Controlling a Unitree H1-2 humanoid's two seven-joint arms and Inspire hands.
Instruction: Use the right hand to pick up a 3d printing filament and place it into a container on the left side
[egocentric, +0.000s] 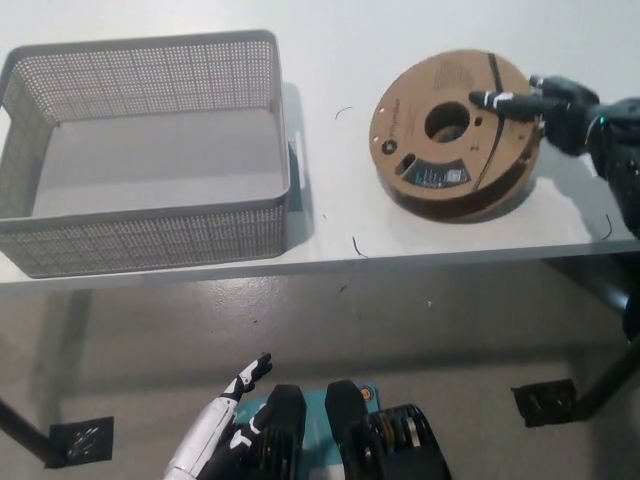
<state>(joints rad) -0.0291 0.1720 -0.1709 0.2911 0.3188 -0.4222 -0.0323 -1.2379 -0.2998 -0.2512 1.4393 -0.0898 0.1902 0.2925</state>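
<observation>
The brown filament spool (455, 134) lies nearly flat on the white desk (330, 40), right of the grey basket (140, 150). The right robot hand (545, 105) reaches over the spool's rim, fingers spread, gripping nothing yet. It needs a firm pinch on the rim before lifting. The basket wall stands between them. The left robot hand (235, 405) rests low, open.

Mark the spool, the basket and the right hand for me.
spool (425, 160): head view, on its brown flange left of the hub hole.
basket (150, 238): head view, on its near mesh wall.
right hand (550, 105): head view, on the hand's middle.
</observation>
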